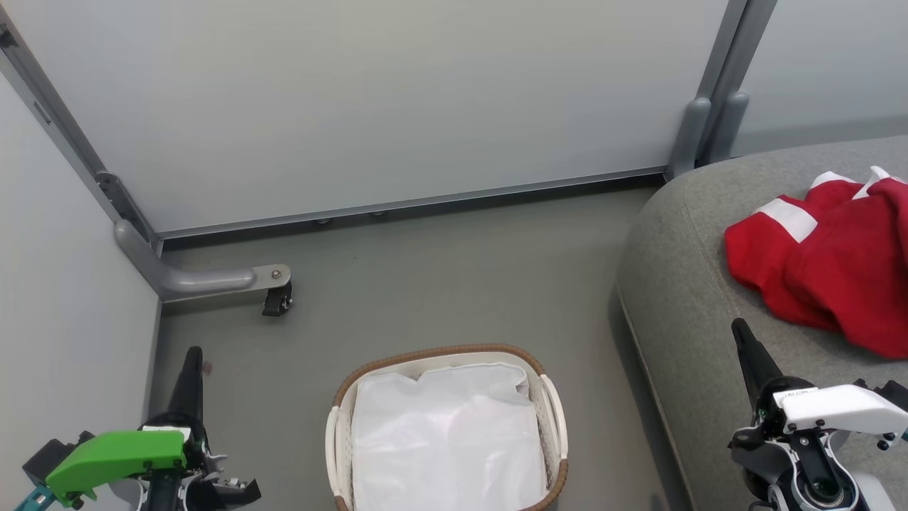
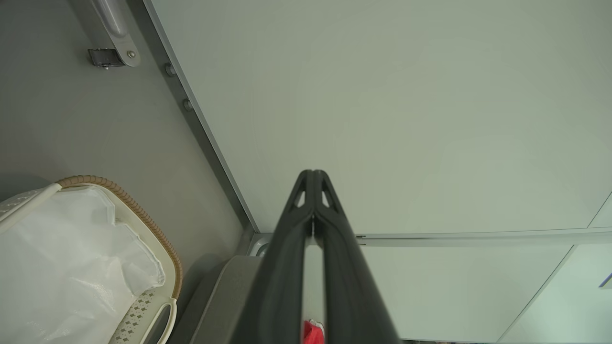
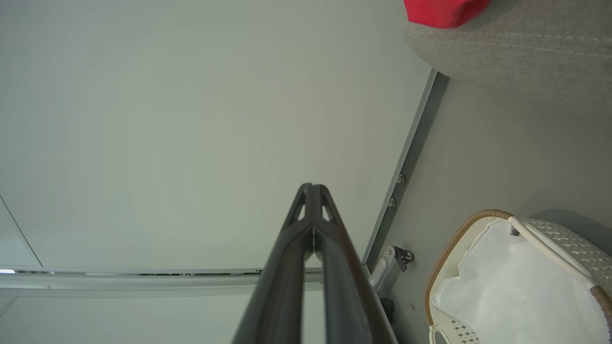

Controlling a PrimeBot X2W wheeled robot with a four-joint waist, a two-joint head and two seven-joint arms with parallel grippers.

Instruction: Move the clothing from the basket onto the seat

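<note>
Ahead and to the right of the right gripper [image 1: 740,328], on the seat [image 1: 688,284]: the clothing [image 1: 830,270], a crumpled red heap with white bands, cut off by the head view's right edge, so hard to say whether one garment or two. Well apart from the fingertips, not touched. In the right wrist view, just a red corner at the top edge, lying on the grey cushion's rounded end. In the left wrist view, a small scrap of red in the slit between the fingers of the left gripper [image 2: 313,176], mostly hidden behind those dark fingers. Both pairs of fingers pressed together at the tips, gripping nothing. Between the two grippers, low in the head view: the basket [image 1: 443,350], near end cut off by the bottom edge, lined with a white sheet [image 1: 447,440] that covers its inside. To the right of the left gripper and the left of the right one, standing on the grey floor [image 1: 425,270], near the seat's front edge. Ahead of both tips, a pale wall panel [image 1: 355,106].
</note>
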